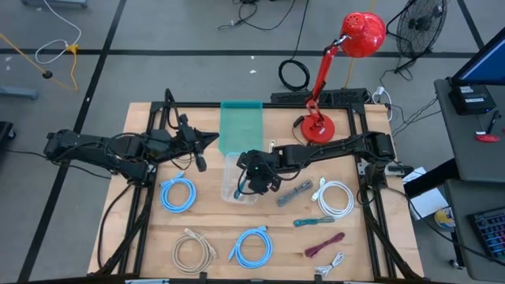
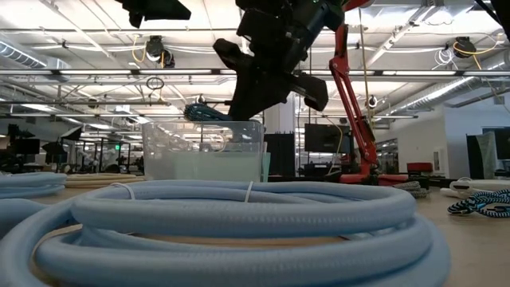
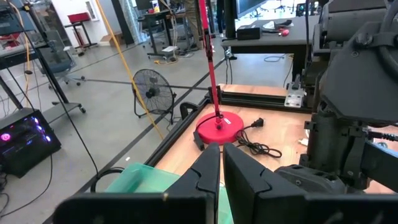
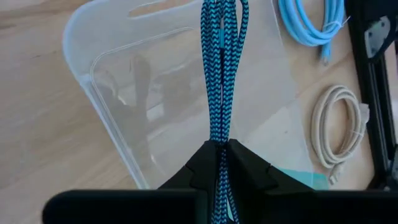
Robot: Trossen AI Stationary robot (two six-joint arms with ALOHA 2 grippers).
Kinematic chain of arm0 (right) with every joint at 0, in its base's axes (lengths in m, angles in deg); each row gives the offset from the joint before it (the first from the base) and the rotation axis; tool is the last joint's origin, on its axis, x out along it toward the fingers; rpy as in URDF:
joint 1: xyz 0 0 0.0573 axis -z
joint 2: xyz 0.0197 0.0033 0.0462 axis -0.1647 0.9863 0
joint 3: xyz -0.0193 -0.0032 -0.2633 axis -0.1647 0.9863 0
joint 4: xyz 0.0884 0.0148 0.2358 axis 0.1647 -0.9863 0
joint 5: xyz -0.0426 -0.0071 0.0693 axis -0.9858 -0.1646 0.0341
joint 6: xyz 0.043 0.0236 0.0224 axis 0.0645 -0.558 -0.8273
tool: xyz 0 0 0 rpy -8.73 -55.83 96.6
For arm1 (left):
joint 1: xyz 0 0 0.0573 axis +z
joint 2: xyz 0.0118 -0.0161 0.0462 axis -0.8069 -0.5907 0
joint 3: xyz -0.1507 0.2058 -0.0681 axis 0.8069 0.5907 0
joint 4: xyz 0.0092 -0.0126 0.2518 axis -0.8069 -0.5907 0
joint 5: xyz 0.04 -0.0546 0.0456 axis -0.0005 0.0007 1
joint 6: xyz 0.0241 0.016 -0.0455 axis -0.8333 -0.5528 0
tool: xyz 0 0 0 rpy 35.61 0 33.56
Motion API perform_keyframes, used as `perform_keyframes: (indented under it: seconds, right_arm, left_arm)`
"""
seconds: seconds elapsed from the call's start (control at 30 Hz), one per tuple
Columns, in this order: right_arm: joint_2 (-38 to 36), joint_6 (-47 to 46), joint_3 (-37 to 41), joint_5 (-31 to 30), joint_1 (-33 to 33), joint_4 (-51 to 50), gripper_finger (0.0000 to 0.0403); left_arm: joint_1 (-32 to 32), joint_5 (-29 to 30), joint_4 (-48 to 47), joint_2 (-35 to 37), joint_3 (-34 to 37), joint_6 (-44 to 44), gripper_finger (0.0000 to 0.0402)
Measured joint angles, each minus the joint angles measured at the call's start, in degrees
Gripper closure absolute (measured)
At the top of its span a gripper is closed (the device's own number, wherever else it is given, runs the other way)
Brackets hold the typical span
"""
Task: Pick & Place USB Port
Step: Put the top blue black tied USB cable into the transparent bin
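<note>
The right end effector (image 4: 222, 163) hangs over the clear plastic bin (image 4: 124, 93), fingers pinched on a blue-and-black braided cable (image 4: 221, 74) that sticks out sideways above the rim for release. The left end effector (image 3: 221, 177), fingers together and empty, waits above the wooden surface (image 1: 213, 225).

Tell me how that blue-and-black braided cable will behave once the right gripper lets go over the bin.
Probably not very floppy: the braided cable sticks out in nearly straight doubled strands from the right gripper, whose fingers pinch it. It looks light and thin, so it should drop as a bundle into the clear bin below. The braid seems grippy, so it may snag a finger briefly.
</note>
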Motion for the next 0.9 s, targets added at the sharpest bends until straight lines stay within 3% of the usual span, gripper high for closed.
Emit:
perform_keyframes:
  seconds: [0.23,0.43,0.63,0.8,0.9]
  right_arm:
    - [-0.03,0.29,3.6,-0.02,0.02,3.2,0.0366]
    - [0.0,0.06,9.98,-0.4,0.02,15.08,0.0365]
    - [0.0,0.15,15.22,-6.16,0.0,31.31,0.0365]
    - [0.0,-7.2,17.08,-9.97,-0.09,37.24,0.0365]
    - [-0.02,-6.71,17.41,-10.52,-0.11,37.26,0.0365]
  left_arm:
    - [0.01,0.0,-0.04,0.0,0.0,0.0,0.0376]
    - [0.0,0.0,-0.04,0.0,0.0,-0.02,0.0376]
    - [0.0,0.0,-0.07,0.0,0.0,-0.02,0.0376]
    - [0.02,0.0,-0.09,0.0,0.0,-0.03,0.0376]
    - [0.0,0.0,-0.11,0.0,0.0,-0.04,0.0376]
